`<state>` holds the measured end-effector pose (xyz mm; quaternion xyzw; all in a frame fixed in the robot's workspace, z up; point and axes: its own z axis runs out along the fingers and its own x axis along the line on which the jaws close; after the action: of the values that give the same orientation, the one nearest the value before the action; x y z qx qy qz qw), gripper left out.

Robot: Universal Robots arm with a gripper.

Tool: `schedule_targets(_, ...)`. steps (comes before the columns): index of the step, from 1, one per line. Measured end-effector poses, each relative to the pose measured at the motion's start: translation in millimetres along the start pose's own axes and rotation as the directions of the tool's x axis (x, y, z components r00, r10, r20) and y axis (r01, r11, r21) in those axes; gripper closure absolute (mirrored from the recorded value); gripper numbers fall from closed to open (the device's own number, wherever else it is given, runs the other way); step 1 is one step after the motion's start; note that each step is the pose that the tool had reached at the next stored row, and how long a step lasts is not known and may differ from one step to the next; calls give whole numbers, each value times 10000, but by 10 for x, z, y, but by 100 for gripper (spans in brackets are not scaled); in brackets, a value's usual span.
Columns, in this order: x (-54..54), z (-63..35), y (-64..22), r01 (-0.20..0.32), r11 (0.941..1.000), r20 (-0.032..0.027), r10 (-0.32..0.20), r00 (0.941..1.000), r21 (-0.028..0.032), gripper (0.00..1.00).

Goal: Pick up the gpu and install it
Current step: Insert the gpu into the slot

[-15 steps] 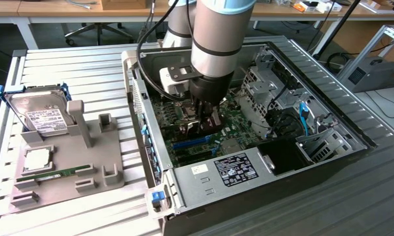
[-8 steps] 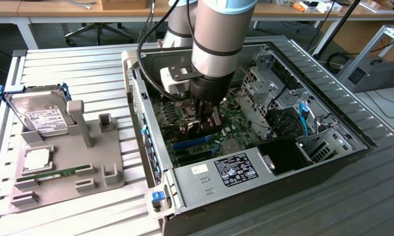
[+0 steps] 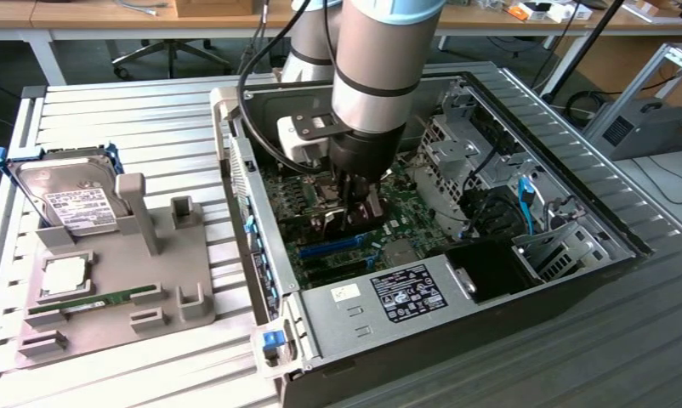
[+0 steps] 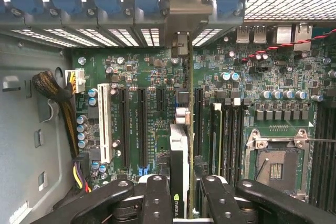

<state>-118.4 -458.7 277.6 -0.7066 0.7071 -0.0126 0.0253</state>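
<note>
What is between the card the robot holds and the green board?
Nothing I can see. The gpu stands edge-on between the fingers, over the green motherboard. No cable crosses there, but the card hides the slot right under it.

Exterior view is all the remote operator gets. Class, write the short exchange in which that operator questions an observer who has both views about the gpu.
Operator: The arm blocks my sight. Is the gpu held?
Observer: Yes. The gripper is closed on the gpu, which stands on edge between its fingers.
Operator: How is it lined up?
Observer: It runs parallel to the black expansion slots.
Operator: Is the CPU socket filled?
Observer: No, the CPU socket looks empty.
</note>
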Motion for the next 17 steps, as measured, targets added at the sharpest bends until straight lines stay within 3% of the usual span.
schedule_targets(11, 3, 125, 8, 0, 10000, -1, 0, 10000, -1, 73)
schedule_targets(17, 3, 132, 9, -1, 10000, 0, 1, 10000, 0, 73)
